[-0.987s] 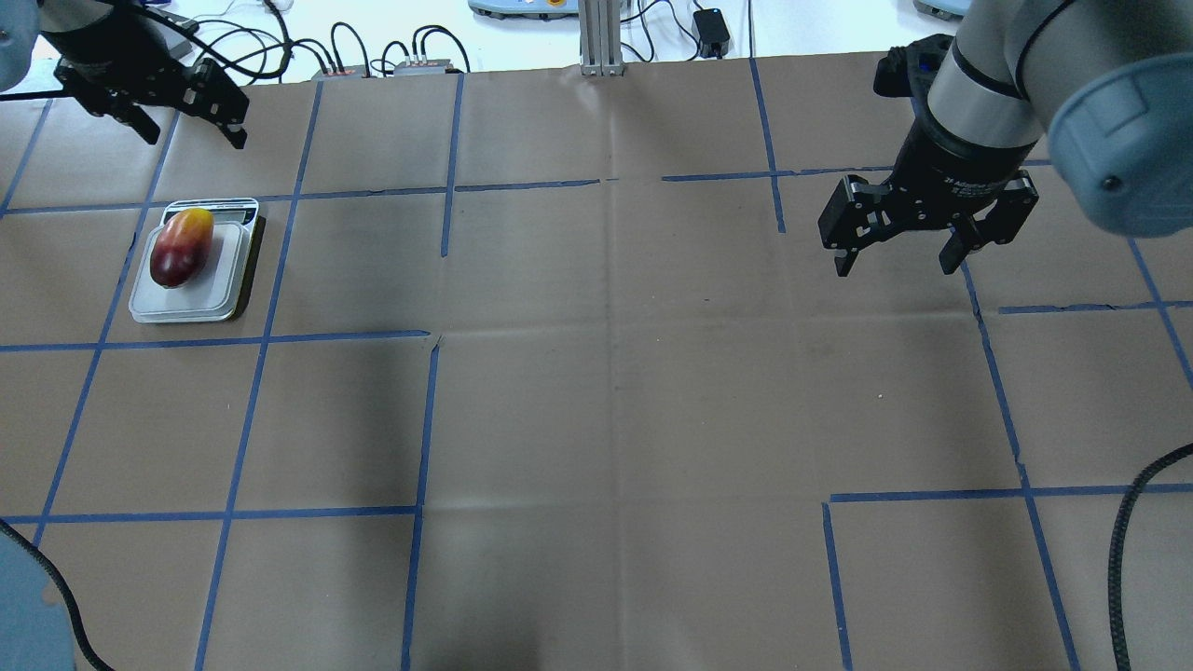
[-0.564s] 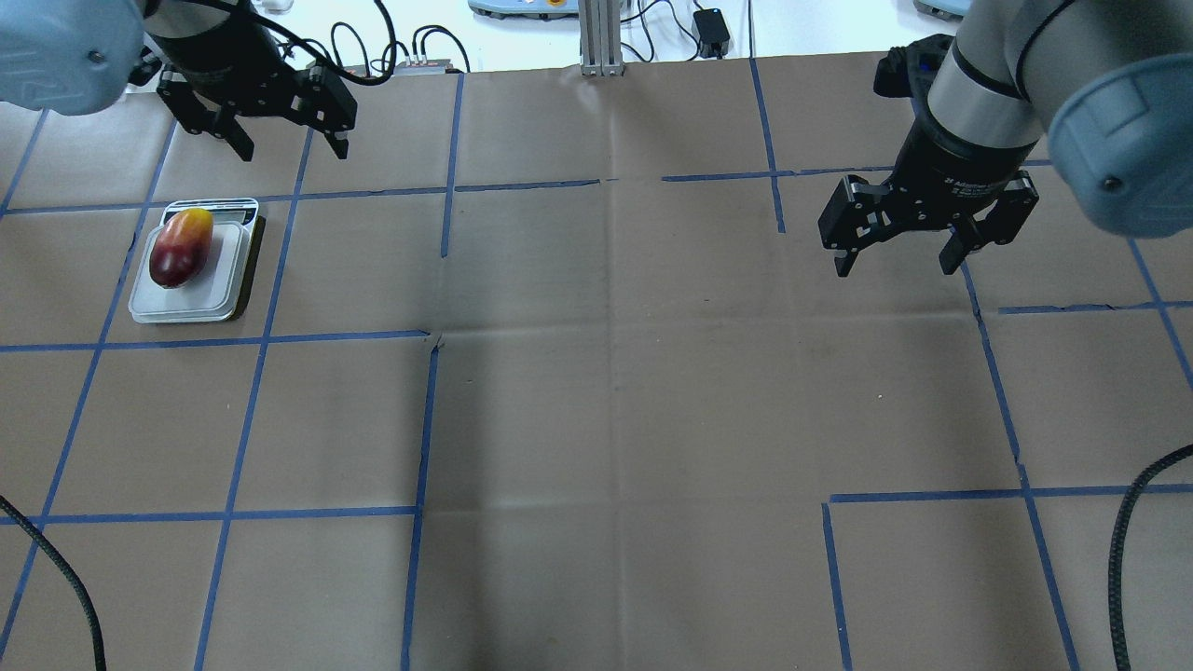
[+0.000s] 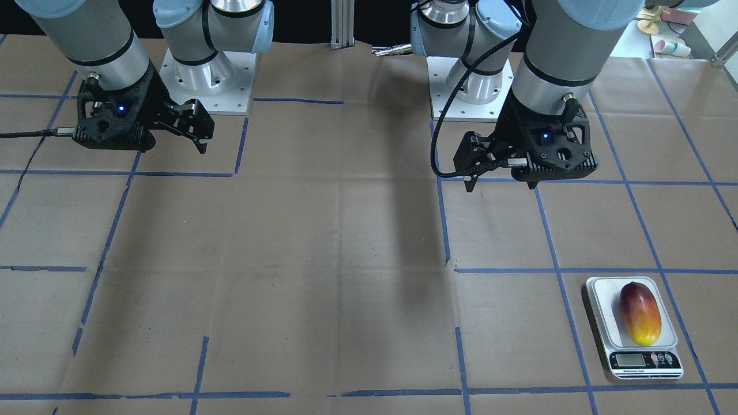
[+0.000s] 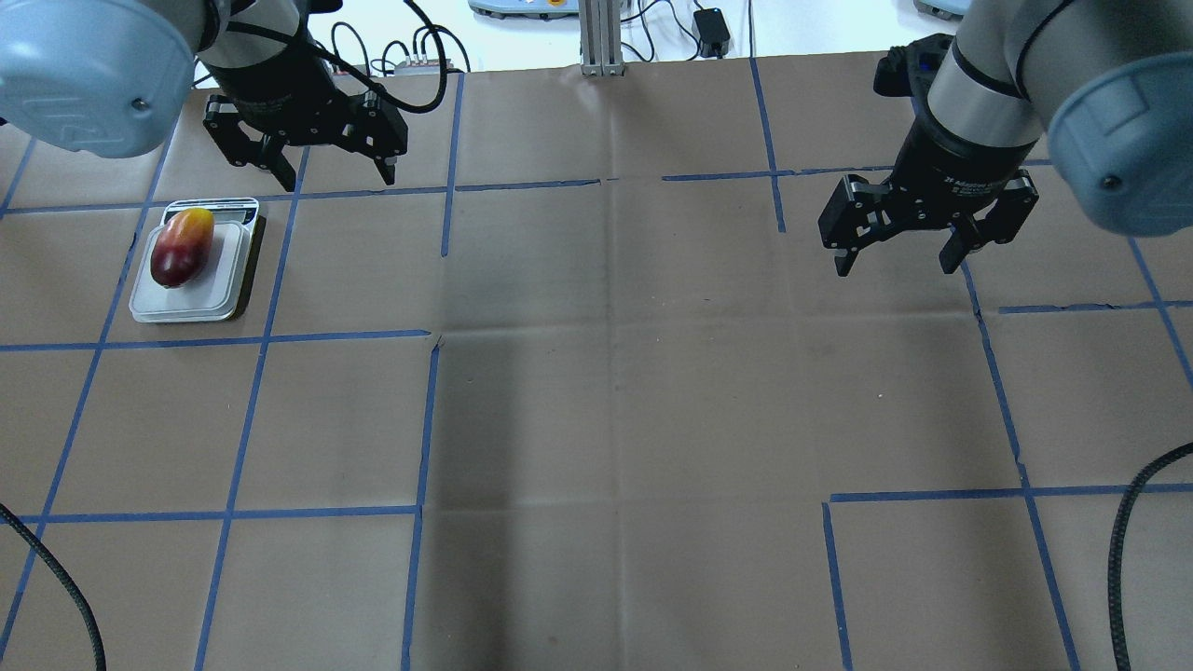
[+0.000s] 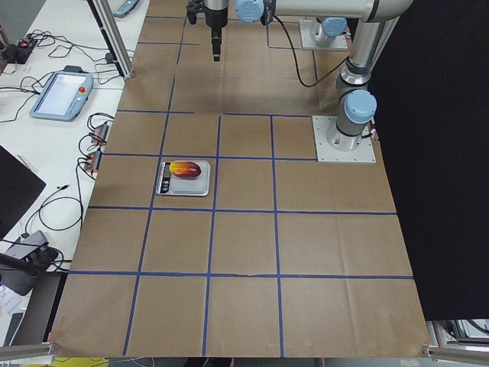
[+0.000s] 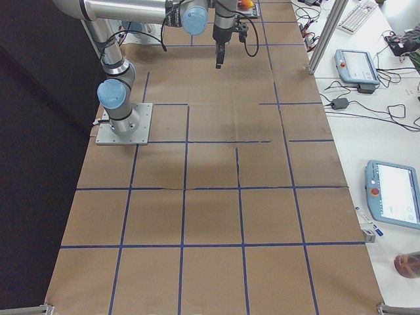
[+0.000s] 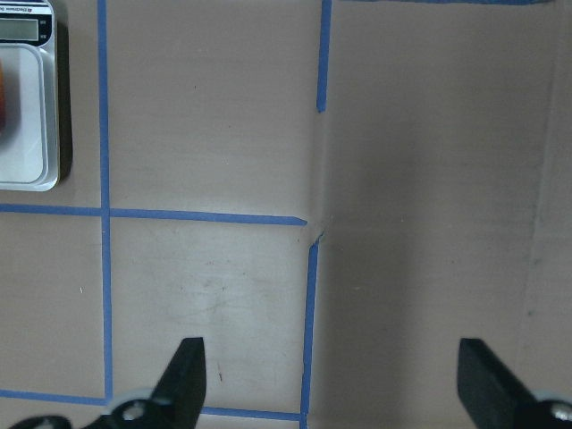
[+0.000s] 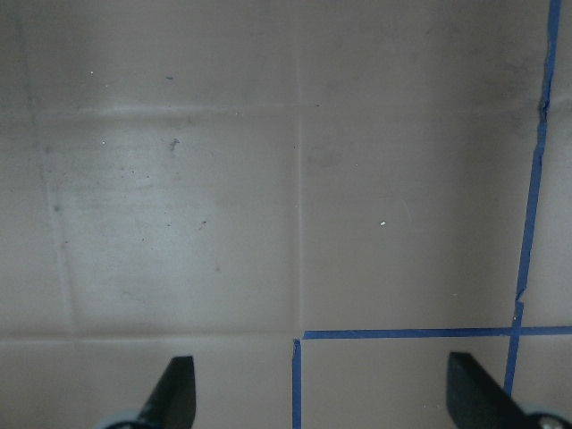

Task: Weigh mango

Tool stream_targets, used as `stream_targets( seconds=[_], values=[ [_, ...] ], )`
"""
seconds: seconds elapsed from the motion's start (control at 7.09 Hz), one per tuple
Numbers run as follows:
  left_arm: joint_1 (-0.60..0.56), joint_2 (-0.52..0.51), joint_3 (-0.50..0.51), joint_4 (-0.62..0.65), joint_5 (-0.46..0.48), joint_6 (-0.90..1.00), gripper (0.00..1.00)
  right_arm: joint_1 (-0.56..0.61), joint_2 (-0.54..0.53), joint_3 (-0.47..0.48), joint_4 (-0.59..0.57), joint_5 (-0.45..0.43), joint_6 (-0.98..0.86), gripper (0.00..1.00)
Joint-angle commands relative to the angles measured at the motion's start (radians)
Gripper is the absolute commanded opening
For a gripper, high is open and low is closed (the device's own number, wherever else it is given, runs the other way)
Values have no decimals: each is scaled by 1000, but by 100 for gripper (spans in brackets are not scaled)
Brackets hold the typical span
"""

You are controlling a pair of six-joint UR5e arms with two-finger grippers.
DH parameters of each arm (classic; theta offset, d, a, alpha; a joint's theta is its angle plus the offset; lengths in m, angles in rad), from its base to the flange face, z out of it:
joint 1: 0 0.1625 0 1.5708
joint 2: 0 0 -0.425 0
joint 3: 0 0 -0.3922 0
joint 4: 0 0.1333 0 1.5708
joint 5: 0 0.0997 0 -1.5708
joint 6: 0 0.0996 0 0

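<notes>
Brown paper cover (image 4: pixel 652 373), blue tape grid (image 4: pixel 317 512), teach pendants (image 6: pixel 356 65), aluminium post (image 4: pixel 601 37).

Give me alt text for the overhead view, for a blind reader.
A red-to-yellow mango lies on a scale at the left of a brown, blue-taped table. The left hand hangs open beyond the scale; the right hand hangs open at far right, both empty.

Bright, diffuse light from above leaves the brown paper (image 4: pixel 652 419) evenly lit, its shadows soft-edged. In the overhead view a broad dim band runs from centre toward 6 o'clock, and the white bench (image 4: pixel 820 28) at 12 o'clock is nearly blown out. The right wrist view has a pale sheen toward 10 o'clock. The left wrist view darkens toward 3 o'clock, with the fingers (image 7: pixel 185 380) of the left gripper (image 7: pixel 331 389) slightly soft at 5 and 7 o'clock.
</notes>
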Motion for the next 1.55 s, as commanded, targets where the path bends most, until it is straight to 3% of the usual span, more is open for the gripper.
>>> stream_targets(
  seconds=[0.0, 1.41],
  values=[
    [9, 68, -106, -5, 0, 3, 100, 0, 0, 0, 0, 0, 0, 100],
    [10, 68, -91, 18, 1, -7, 100, 0, 0, 0, 0, 0, 0, 100]
  ],
)
